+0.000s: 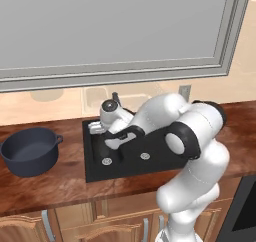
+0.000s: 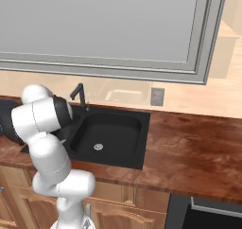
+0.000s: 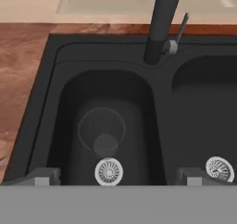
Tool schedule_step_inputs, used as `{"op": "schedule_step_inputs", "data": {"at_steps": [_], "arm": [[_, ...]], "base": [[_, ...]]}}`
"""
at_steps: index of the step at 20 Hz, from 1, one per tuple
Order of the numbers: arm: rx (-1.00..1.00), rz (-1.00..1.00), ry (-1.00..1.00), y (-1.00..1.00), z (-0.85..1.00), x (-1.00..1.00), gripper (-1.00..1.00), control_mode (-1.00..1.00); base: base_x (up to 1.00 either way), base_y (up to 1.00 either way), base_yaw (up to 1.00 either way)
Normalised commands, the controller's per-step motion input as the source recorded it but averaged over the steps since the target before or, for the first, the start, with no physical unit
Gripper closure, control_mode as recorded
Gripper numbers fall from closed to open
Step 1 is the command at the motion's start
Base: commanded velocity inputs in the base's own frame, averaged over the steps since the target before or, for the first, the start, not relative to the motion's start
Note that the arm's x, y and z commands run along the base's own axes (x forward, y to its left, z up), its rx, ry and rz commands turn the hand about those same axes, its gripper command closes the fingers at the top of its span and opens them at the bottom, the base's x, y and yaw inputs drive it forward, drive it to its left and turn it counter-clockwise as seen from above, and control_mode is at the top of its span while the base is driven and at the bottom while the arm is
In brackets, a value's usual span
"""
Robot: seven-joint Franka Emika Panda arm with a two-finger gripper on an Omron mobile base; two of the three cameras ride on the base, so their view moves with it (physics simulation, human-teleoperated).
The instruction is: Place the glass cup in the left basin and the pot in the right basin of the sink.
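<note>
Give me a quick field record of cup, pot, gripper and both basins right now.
cup: small see-through smoky glass cup, upright in the left basin, beside its drain
left basin: narrower black basin, holds the cup
pot: wide dark blue-grey pot, on the wooden counter left of the matte black sink, not yet moved
right basin: wider black basin, silver drain showing
gripper: gripper open, above the left basin, holding nothing

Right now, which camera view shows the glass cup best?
The hand view: the glass cup stands upright in the left basin, seen from above beside its drain. In the left base view the arm covers that spot; in the right base view I cannot make it out.
</note>
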Motion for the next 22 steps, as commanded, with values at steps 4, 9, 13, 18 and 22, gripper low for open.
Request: {"op": "schedule_step_inputs", "data": {"at_steps": [4,9,13,18,22], "arm": [[0.08,0.00,0.00,0.13,0.01,-0.45,-1.00,-1.00],[0.02,0.00,0.00,0.04,0.28,-0.41,-1.00,-1.00],[0.00,0.00,-0.01,0.06,0.50,-0.22,-1.00,-1.00],[0.00,0.00,-0.01,0.11,0.56,-0.14,-1.00,-1.00],[0.00,0.00,0.00,0.13,0.34,-0.01,-1.00,-1.00]], "base": [[0.00,0.00,0.00],[0.00,0.00,0.00],[0.00,0.00,0.00],[0.00,0.00,0.00],[0.00,0.00,0.00]]}}
